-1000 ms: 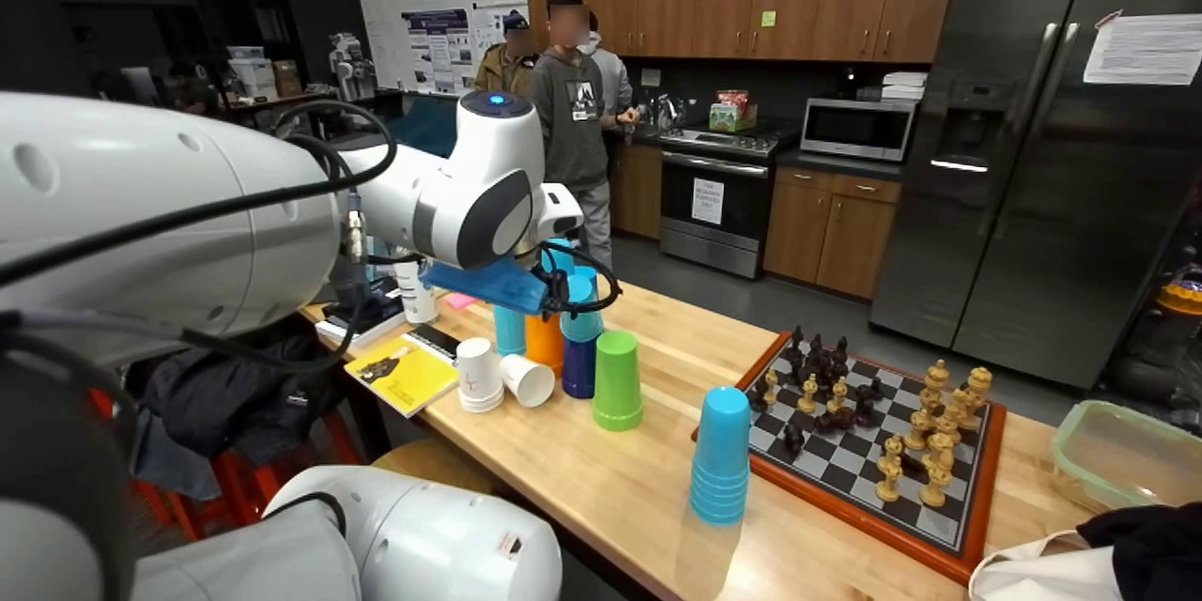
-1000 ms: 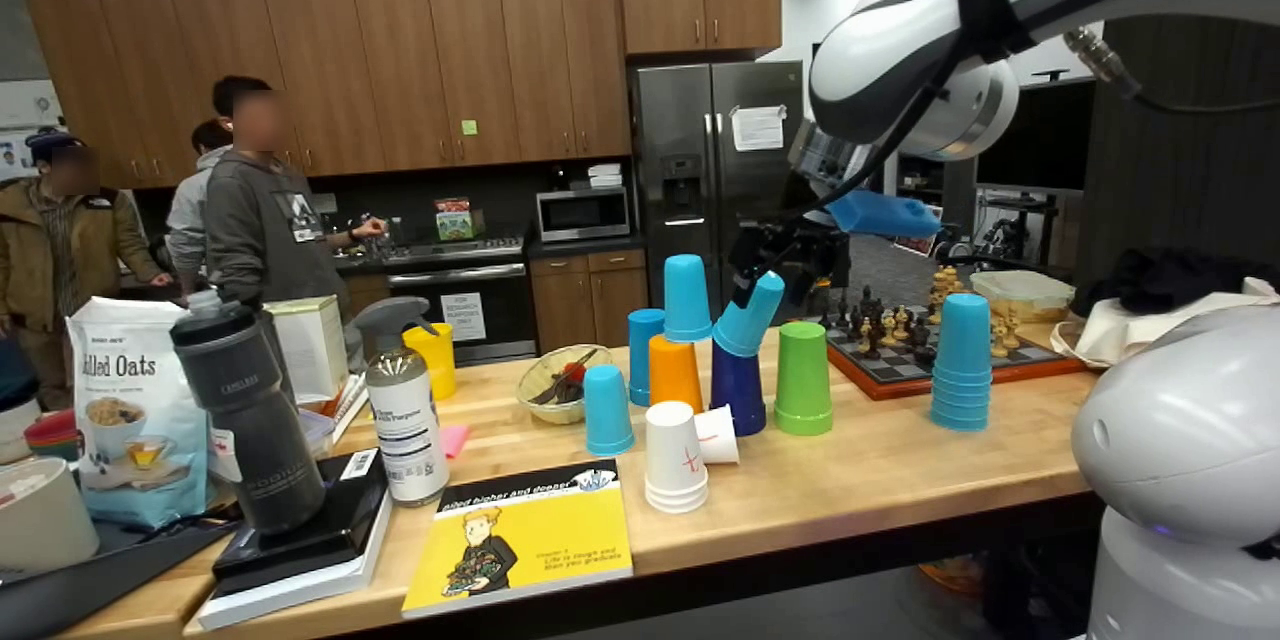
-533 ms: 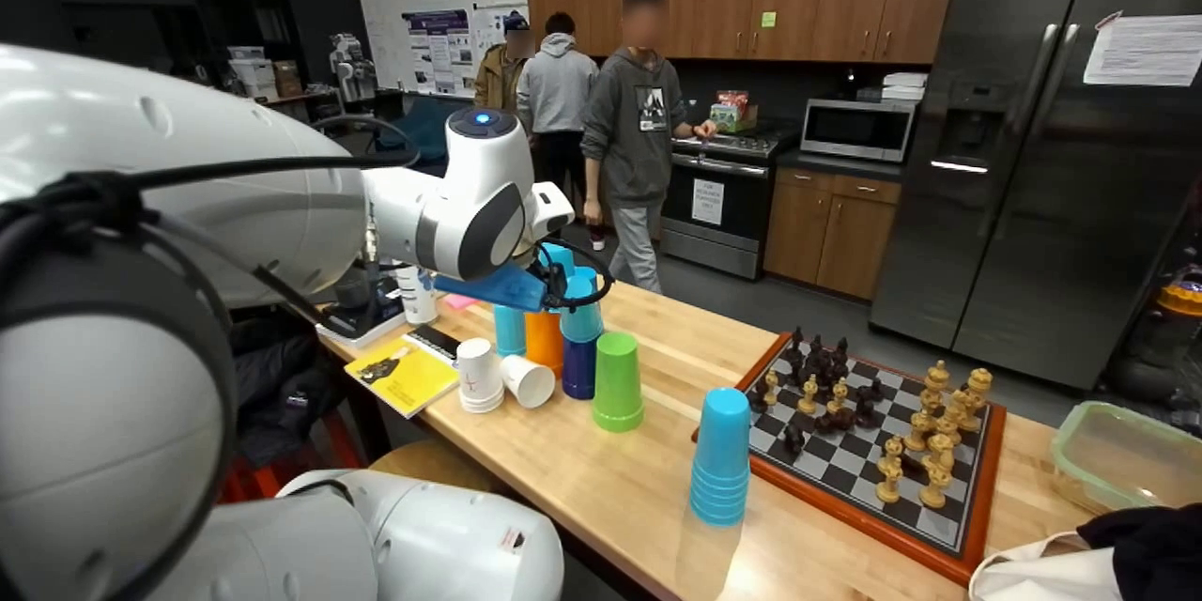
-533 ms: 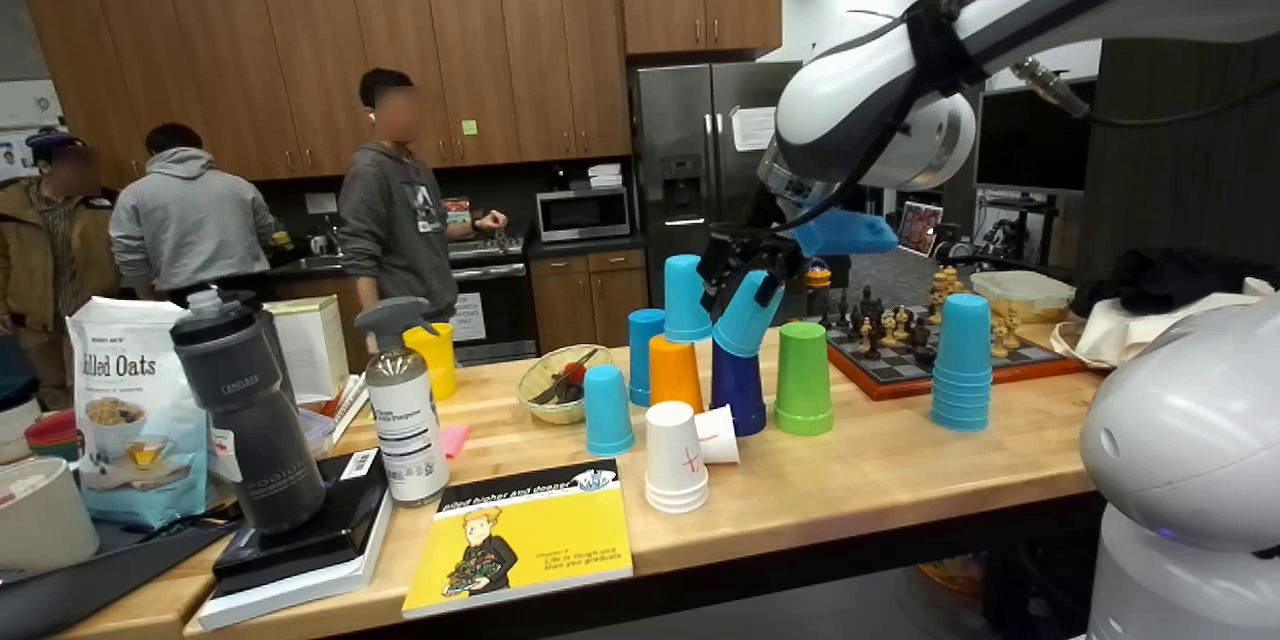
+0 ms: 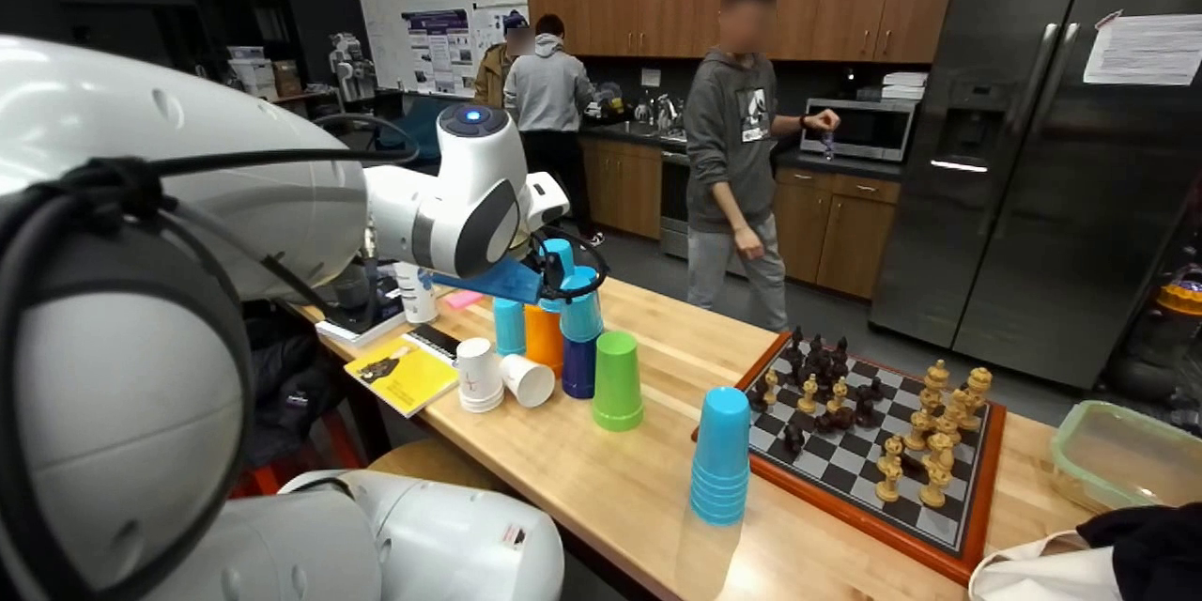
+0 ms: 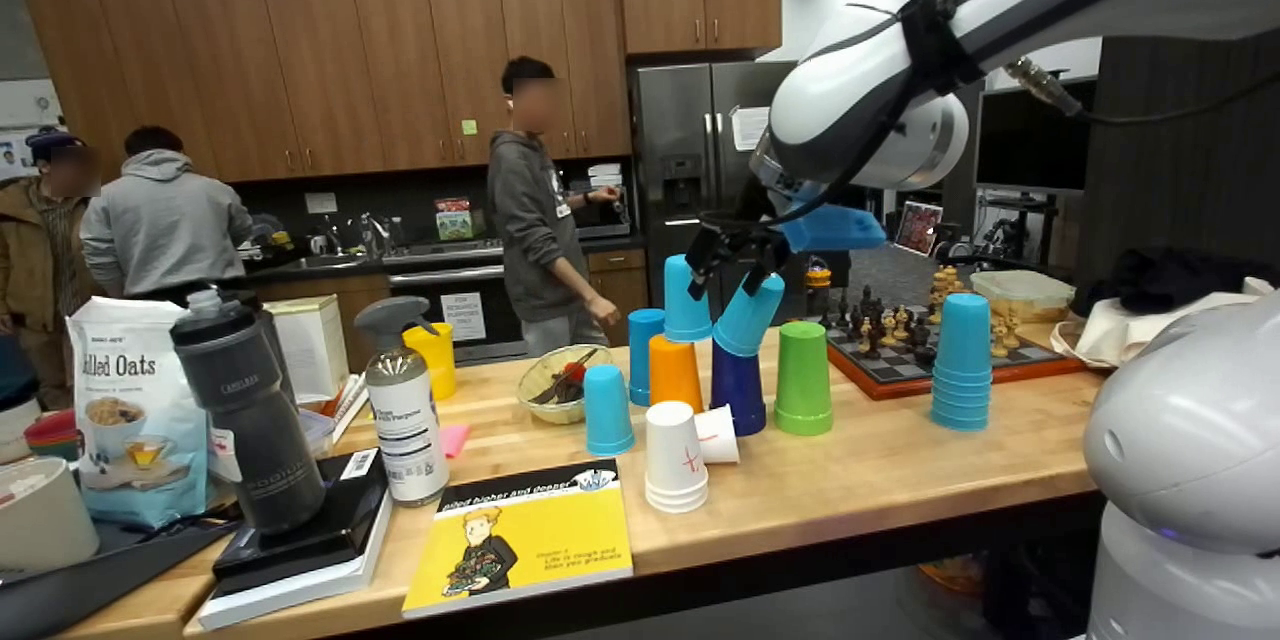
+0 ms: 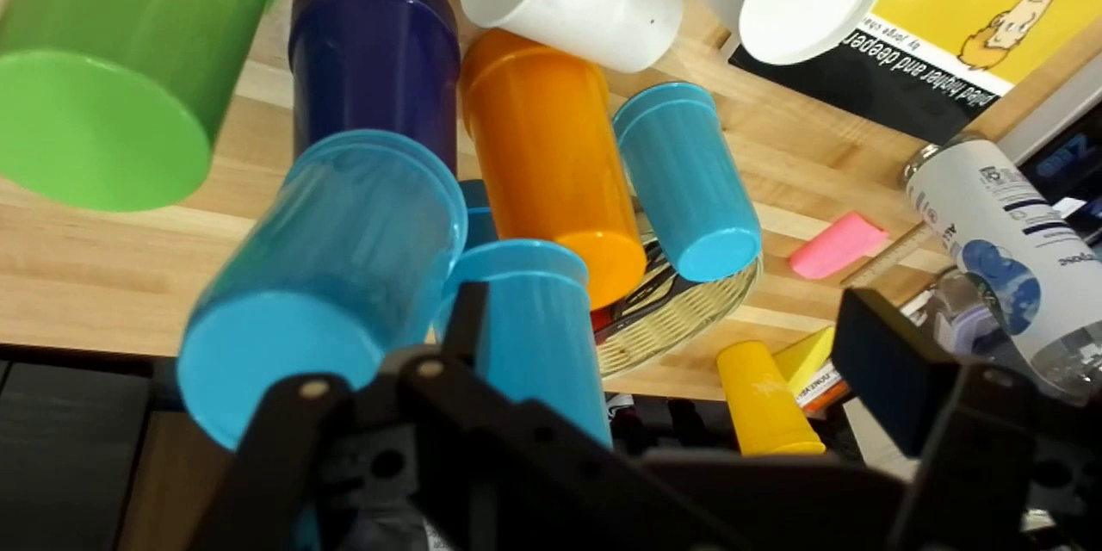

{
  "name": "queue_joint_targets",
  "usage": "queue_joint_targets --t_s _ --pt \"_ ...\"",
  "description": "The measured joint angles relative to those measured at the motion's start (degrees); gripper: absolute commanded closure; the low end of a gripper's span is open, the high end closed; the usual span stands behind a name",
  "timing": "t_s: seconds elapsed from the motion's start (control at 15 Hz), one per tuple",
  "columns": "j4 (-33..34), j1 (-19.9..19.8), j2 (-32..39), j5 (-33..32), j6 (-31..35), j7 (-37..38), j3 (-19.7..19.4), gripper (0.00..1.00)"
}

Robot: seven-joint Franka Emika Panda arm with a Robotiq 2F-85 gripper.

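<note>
We see the end effector [image 7: 671, 336] with its jaws spread wide, pointing down over the wooden surface [image 6: 870, 465]. In the wrist view one jaw passes in front of the upper blue cup [image 7: 538, 336], close to the tilted blue cup [image 7: 327, 250]; we cannot tell whether it touches either. The tilted blue cup sits slanted over the top of the navy cup [image 6: 737, 395], while the upper blue cup stands mouth down above the orange cup [image 6: 674, 375] and the rear blue cup [image 6: 640, 360]; we cannot make out which of them bears it. Just beside the navy cup is the green cup [image 6: 803, 380], mouth down, and on the orange cup's other side we find the low blue cup [image 6: 608, 410], near the woven basket [image 6: 555, 412]. A white cup [image 6: 722, 437] lies on its side just beside the white cup stack [image 6: 675, 450], which is near the yellow book [image 6: 540, 535]. Farther out, we have the spray bottle [image 6: 405, 430] past the yellow book and, well apart, the blue cup stack [image 6: 962, 360] just beside the chessboard [image 5: 840, 465].
</note>
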Motion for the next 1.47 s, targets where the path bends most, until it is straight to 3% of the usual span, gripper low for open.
queue_joint_targets --t_s 0.67,1.47 --pt "0.19 0.66 -7.33 0.09 -4.22 0.34 -2.2 0.0" --pt "0.05 0.39 -8.28 0.23 -2.22 -1.24 -11.24 0.0"
